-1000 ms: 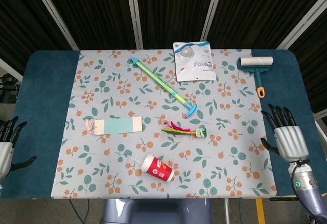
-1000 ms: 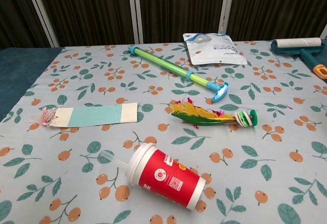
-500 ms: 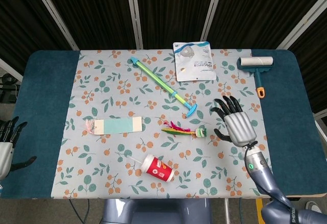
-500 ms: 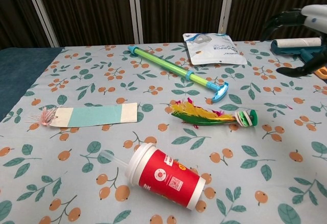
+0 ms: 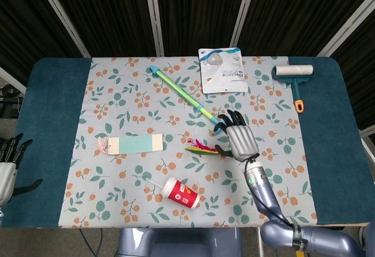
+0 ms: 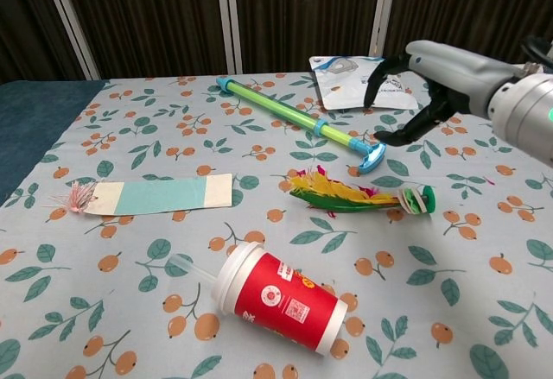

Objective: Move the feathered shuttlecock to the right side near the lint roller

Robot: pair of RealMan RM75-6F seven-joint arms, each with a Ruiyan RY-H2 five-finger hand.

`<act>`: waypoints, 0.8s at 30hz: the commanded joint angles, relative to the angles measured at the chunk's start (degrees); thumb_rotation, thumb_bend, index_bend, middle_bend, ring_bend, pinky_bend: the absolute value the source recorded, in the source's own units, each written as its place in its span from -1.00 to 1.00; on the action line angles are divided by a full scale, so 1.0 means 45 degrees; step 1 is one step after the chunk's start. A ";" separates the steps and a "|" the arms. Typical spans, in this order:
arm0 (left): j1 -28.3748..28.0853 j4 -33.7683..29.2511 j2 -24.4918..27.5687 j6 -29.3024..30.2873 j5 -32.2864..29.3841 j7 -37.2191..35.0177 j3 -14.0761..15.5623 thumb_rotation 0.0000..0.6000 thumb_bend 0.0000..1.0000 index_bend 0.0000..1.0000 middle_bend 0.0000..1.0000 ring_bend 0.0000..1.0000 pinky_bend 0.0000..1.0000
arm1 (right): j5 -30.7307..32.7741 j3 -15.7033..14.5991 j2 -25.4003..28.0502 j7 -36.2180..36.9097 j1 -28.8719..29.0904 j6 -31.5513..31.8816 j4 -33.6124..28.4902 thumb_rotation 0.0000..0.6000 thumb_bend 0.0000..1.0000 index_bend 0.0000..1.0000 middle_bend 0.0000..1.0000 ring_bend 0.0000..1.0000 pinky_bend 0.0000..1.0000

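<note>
- The right hand (image 5: 241,141) has been brought in from the table's right edge within the last second and is now seen above the base end of the feathered shuttlecock (image 6: 359,196); its fingers (image 6: 386,70) are spread wide and nothing is held.
- The shuttlecock lies flat on the table (image 5: 53,122), unmoved; its feathers extend away to the left of the fingers, and no contact is shown in the chest view.
- The approach is judged nearly finished, with the grasp and carry not yet begun.
- The lint roller (image 5: 294,74) is seen well apart from the fingers, towards the far right corner.
- The left hand (image 5: 7,164) is left at the table's left edge, fingers apart and empty.
- Print is visible on the mask packet (image 5: 222,69) and on the red cup (image 6: 281,299), but it is too small to be read.
</note>
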 commanded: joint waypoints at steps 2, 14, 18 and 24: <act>-0.0008 -0.0006 0.0004 -0.0009 -0.0003 0.0020 -0.0001 0.84 -0.71 -0.78 -1.00 -1.00 -1.00 | 0.0346 -0.0251 -0.0651 -0.0296 0.0231 0.0086 0.0083 1.00 -0.61 -0.20 -0.69 -1.00 -1.00; -0.0011 0.0004 0.0016 -0.0015 0.0017 -0.0007 0.0018 0.85 -0.71 -0.77 -1.00 -1.00 -1.00 | 0.0734 -0.0670 -0.2451 -0.0600 0.0702 0.0203 0.1301 1.00 -0.61 -0.18 -0.64 -1.00 -1.00; -0.0019 0.0003 0.0024 -0.0032 0.0017 -0.0015 0.0023 0.84 -0.71 -0.78 -1.00 -1.00 -1.00 | 0.0840 -0.0483 -0.2904 -0.0430 0.0871 0.0189 0.1978 1.00 -0.61 -0.16 -0.62 -1.00 -1.00; -0.0039 0.0000 0.0036 -0.0070 0.0007 -0.0021 0.0023 0.84 -0.71 -0.78 -1.00 -1.00 -1.00 | 0.0828 -0.0380 -0.3371 -0.0218 0.1068 0.0110 0.2745 1.00 -0.60 -0.13 -0.61 -1.00 -1.00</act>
